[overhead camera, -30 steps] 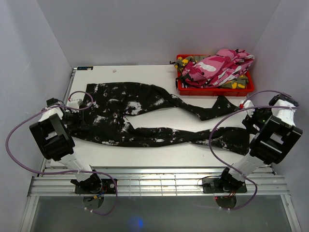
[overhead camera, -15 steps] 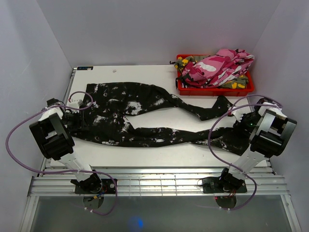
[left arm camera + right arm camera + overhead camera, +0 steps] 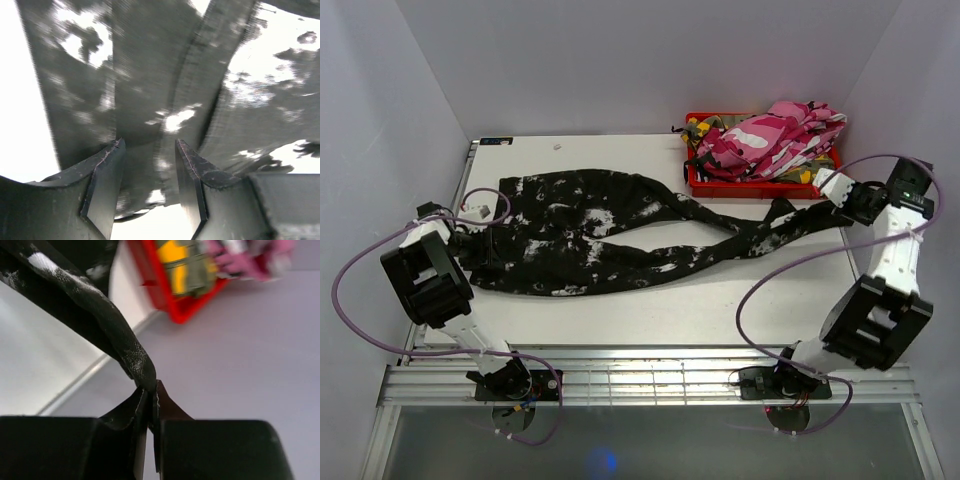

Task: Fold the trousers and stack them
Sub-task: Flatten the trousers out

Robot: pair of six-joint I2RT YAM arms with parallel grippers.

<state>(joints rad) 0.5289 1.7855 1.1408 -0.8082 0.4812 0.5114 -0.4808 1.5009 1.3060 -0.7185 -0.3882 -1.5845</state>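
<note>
The black trousers with white splotches (image 3: 580,240) lie spread across the table, waist at the left. My left gripper (image 3: 480,250) sits at the waistband; in the left wrist view its jaws (image 3: 149,145) stand apart with the cloth (image 3: 150,75) lying between them, not pinched. My right gripper (image 3: 823,207) is raised at the right, near the bin. It is shut (image 3: 151,390) on the end of a trouser leg (image 3: 100,310), which hangs stretched from it. Pink-white camouflage trousers (image 3: 770,135) and green-yellow ones (image 3: 810,174) are piled in the bin.
A red bin (image 3: 765,187) stands at the table's back right corner, also in the right wrist view (image 3: 165,295). Grey walls close in on both sides. The table's right edge runs just below the right gripper. Purple cables loop off both arms.
The right gripper has shut on the near leg's end and lifted it up and back toward the bin, dragging that leg against the far one. The left gripper has barely moved.
</note>
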